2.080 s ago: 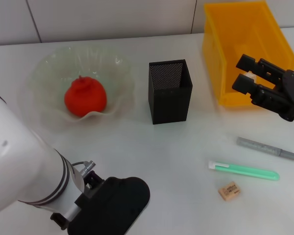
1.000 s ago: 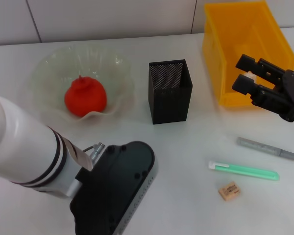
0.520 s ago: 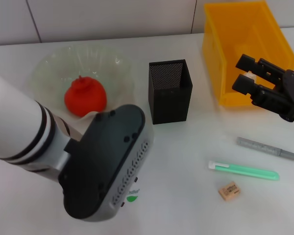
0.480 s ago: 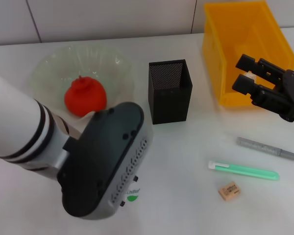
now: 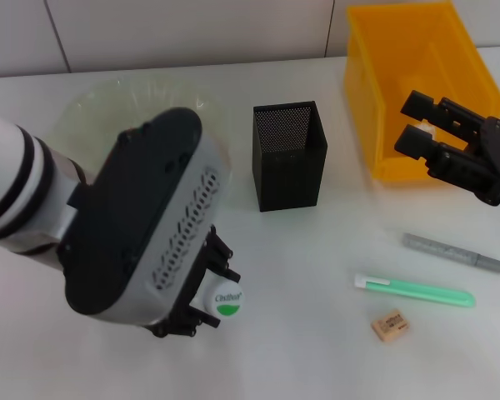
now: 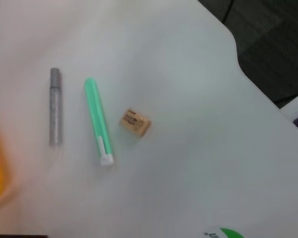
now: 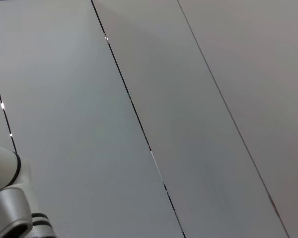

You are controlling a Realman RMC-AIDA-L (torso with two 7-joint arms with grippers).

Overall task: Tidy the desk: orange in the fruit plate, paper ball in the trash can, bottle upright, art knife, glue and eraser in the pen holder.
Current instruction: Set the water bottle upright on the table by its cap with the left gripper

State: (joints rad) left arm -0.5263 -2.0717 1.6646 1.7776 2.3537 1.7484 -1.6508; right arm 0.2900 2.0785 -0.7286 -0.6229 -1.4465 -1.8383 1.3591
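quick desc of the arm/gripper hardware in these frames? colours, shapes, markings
Left arm: white round links with black ring bands, ending in a bulky black-and-silver wrist housing with a perforated strip. Left gripper is black underneath. Right gripper: all matte black, blocky angular fingers with chunky linkage. No cables visible.

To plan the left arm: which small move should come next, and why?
Probably turn the bottle upright first, still held: the left gripper holds it with the cap tilted towards the head camera, but its base is hidden. The right gripper hovers at the trash can.
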